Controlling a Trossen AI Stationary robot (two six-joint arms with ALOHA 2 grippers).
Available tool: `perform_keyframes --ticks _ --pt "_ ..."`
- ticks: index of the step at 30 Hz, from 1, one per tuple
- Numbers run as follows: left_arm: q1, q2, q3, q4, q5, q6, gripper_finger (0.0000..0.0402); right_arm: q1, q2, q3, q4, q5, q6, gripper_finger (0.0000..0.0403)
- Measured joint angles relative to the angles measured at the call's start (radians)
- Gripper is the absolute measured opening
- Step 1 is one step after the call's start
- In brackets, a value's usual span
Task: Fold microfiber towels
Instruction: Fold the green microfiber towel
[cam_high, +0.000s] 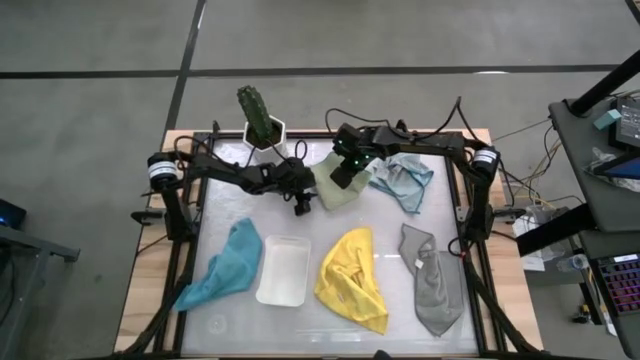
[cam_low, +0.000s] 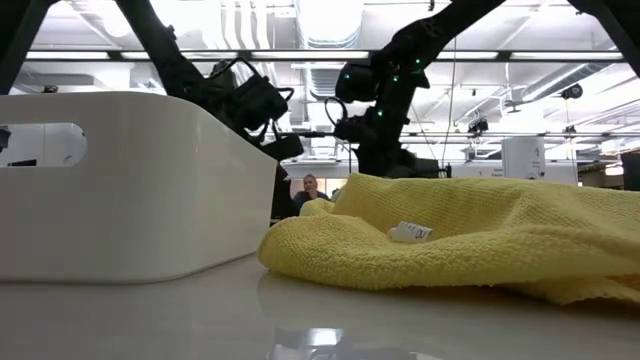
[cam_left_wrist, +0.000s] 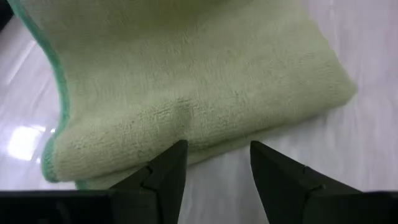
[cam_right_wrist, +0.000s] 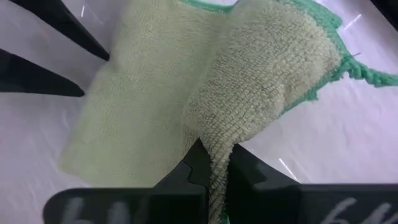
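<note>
Both arms are dark, nearly black, built of slim links between bulkier rounded joints. A round black-and-white cap sits on each base, the left arm (cam_high: 215, 170) and the right arm (cam_high: 440, 155) alike. Thin black cables loop loosely along the links and trail off the bases. Small green lights glow on the right arm's wrist housing. The left gripper (cam_left_wrist: 214, 168) has two matte black, wedge-shaped fingers tapering to blunt tips. The right gripper (cam_right_wrist: 214, 165) has the same black fingers above a flat black bar with faint pale markings.

text: none legible | yellow towel (cam_low: 480, 235) tag (cam_low: 411, 232) — print unreadable
</note>
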Motion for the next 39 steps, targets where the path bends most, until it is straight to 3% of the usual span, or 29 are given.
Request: perform_keyframes --ticks 26,33,39 --pt "0.000 -0.010 -0.013 -0.025 -0.001 0.043 0.0161 0.086 0.093 0.006 0.253 -0.008 0.080 0.0017" --pt "0.000 -0.010 -0.013 -0.017 -0.001 0.043 0.0161 0.098 0.103 0.006 0.287 -0.013 0.108 0.0093" --pt "0.000 -0.010 -0.014 -0.018 0.000 0.043 0.0161 0.117 0.130 0.018 0.320 -0.078 0.116 0.0160"
